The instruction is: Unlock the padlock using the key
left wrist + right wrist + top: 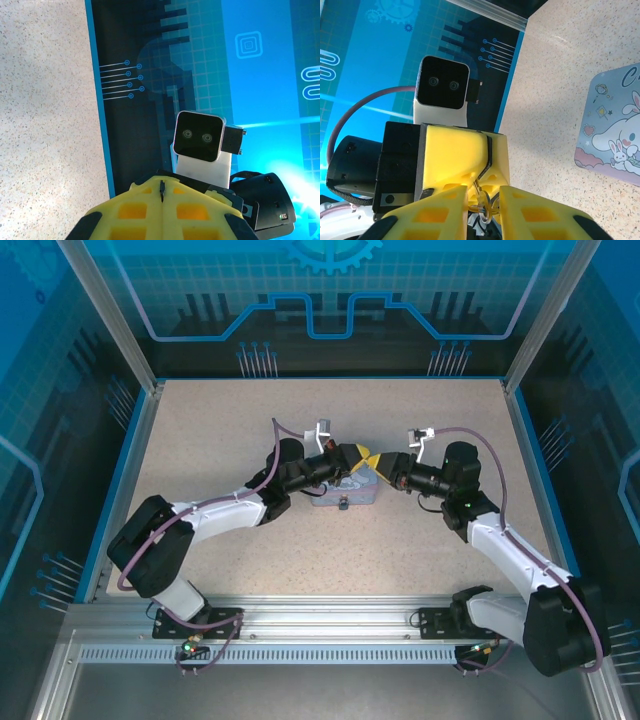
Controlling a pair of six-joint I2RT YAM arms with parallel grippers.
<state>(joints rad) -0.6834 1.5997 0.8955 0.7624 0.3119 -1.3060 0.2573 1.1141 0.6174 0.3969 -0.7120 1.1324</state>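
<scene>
Both grippers meet tip to tip above the pale blue tin (pixel 345 490). My left gripper (pixel 356 456) (pixel 162 182) is shut, and a thin dark sliver of the key (pixel 162 187) shows in the seam between its yellow fingers (pixel 455 155). The key's silver head and ring (pixel 485 204) hang out of those fingers into my right gripper (pixel 376 464) (pixel 484 192). Its jaws stand narrowly apart, with the ring bridging the gap from one to the other. A small dark thing at the tin's front edge looks like the padlock (pixel 343 504).
The cartoon tin (pixel 615 130) lies mid-table on the speckled surface (pixel 430 560). Blue rims and panel walls (pixel 135 470) enclose the table. The right wrist camera (pixel 200 136) faces the left gripper at close range.
</scene>
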